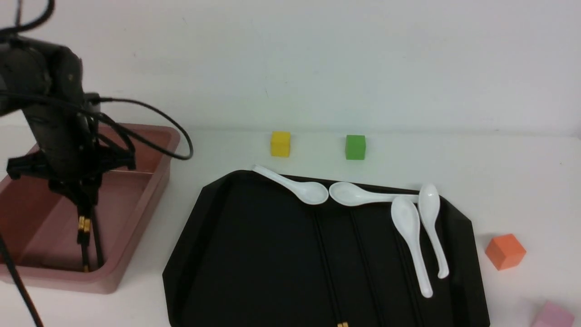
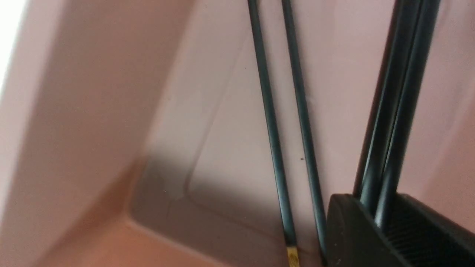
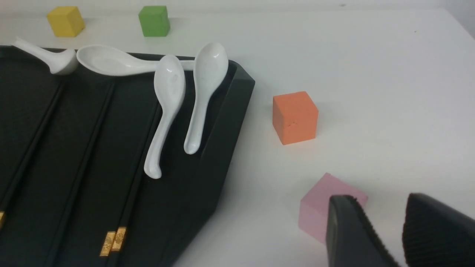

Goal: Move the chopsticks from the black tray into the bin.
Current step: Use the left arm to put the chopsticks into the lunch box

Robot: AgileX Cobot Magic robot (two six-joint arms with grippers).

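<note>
Black ribbed pads of my left gripper clamp a pair of chopsticks nearly level inside the pink bin, so I judge release is the step in hand, then a reach back to the tray for the remaining chopsticks, while my right gripper hangs with fingers apart.

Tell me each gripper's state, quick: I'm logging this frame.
Left gripper: closed, holding chopsticks over the bin.
Right gripper: open, holding nothing.
</note>
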